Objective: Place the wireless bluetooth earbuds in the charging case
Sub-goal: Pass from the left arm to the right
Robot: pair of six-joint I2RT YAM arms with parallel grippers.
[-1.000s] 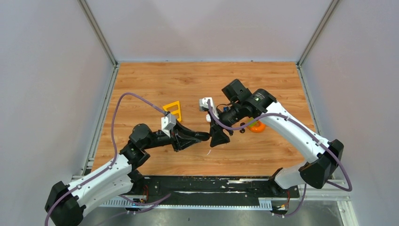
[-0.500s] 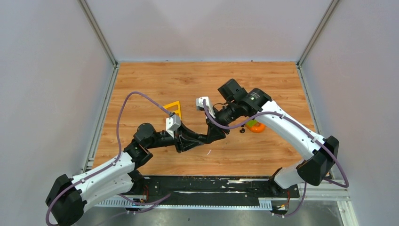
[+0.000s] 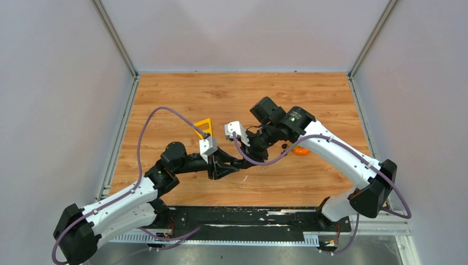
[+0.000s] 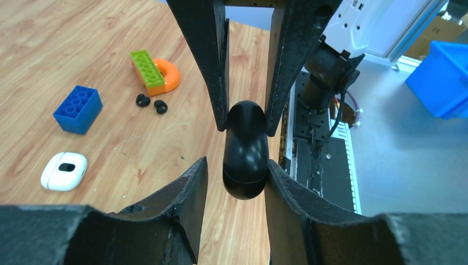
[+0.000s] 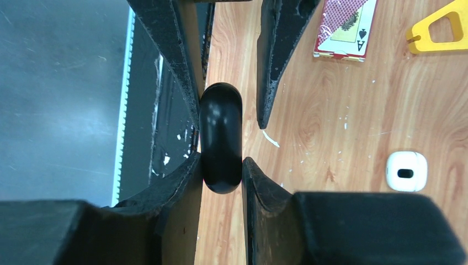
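Handover pose above the wooden table [image 4: 49, 33], seen from both wrist cameras. Right gripper [image 5: 221, 160] is clenched on a black oval object [image 4: 245, 149], with both of its fingers pressed against the object's sides. Left gripper [image 4: 236, 165] straddles the other end of the same object: one finger touches it, while a sliver of wood shows between the object and the other finger, so the jaws stand slightly released. Charging case [image 4: 64, 171] lies flat on the table, well apart from both grippers, with a dark oval mark on its upward face. A blue brick [image 4: 77, 109] sits near the case. Beyond it, a green brick [image 4: 146, 66] leans on an orange ring [image 4: 168, 77], with two small black pieces [image 4: 142, 100] just beside them. Right wrist view also shows a playing card [image 5: 345, 27] and a yellow triangle [image 5: 439, 27]
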